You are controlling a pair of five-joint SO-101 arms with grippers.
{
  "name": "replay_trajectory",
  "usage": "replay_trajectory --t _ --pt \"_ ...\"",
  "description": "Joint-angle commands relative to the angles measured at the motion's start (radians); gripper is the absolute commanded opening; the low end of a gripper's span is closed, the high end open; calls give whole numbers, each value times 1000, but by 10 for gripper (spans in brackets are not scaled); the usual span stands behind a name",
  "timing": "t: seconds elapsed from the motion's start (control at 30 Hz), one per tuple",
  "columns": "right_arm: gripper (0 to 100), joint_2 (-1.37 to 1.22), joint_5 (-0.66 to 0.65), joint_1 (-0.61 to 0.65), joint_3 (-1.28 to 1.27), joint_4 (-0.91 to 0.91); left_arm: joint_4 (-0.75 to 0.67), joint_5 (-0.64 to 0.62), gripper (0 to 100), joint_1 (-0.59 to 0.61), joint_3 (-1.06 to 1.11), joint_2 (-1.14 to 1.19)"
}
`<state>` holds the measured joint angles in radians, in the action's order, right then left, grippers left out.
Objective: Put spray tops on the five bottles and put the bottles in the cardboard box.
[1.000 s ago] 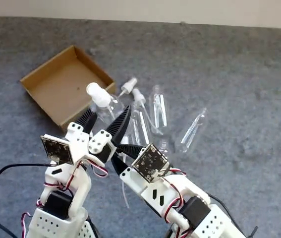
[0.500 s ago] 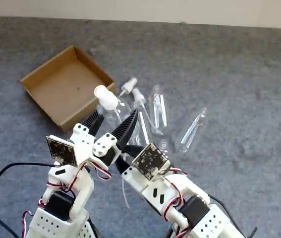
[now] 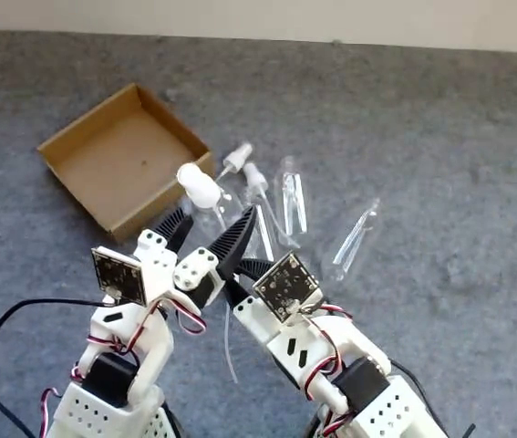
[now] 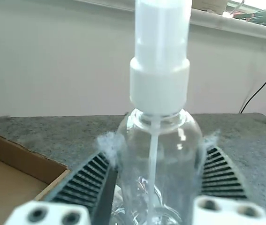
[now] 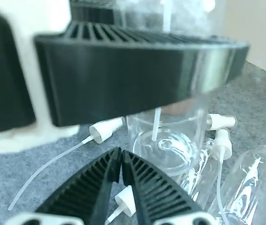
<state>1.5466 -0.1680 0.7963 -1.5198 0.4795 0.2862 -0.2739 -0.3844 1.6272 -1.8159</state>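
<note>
Bottle: a clear spray bottle (image 3: 212, 217) is right here in my left hand (image 3: 215, 215), cap end up, near the open corner of the cardboard box.
Spray top: the white spray top (image 3: 198, 182) sits on the bottle's neck, and its thin dip tube (image 4: 152, 173) runs down inside the clear body.
Left hand: clamped on the bottle, one ribbed black finger (image 4: 83, 180) pressed against each side of the body.
Bottle base: I can't tell whether it touches the table (image 3: 440, 137).
Right hand: my right hand (image 5: 120, 157) is closed with nothing between its fingers. The tips sit just beside the bottle's base, under my left hand's finger.
Arms: the two hands are close together over the middle of the table, left one nearer the box.
Loose bottles: several uncapped clear bottles (image 3: 292, 199) lie on their sides just past the hands, and one (image 3: 354, 239) lies off to the right.
Loose spray tops: two white tops (image 3: 238, 157) lie between the box and the loose bottles. More (image 5: 105, 129) lie around the bottle's base.
Cardboard box: the shallow brown box (image 3: 103, 160) sits at the far left of the table, open side up.
Table: covered in grey carpet-like fabric.
</note>
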Motion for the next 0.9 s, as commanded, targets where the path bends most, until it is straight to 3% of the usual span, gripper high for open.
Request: replay_trajectory --t 0.0,0.23,0.53,0.7,0.87 --pt "5 12 -6 -35 7 -33 9 -5 119 -31 -39 -5" --pt "5 12 -5 -140 7 -33 9 -5 119 -38 -39 -5" --pt "5 12 -6 -102 -73 -31 6 -3 119 -25 -39 -5" --pt "5 12 -8 -8 -119 -31 5 -3 119 73 -50 -5" --pt "5 12 -8 1 -119 -31 5 -3 119 185 -113 1"
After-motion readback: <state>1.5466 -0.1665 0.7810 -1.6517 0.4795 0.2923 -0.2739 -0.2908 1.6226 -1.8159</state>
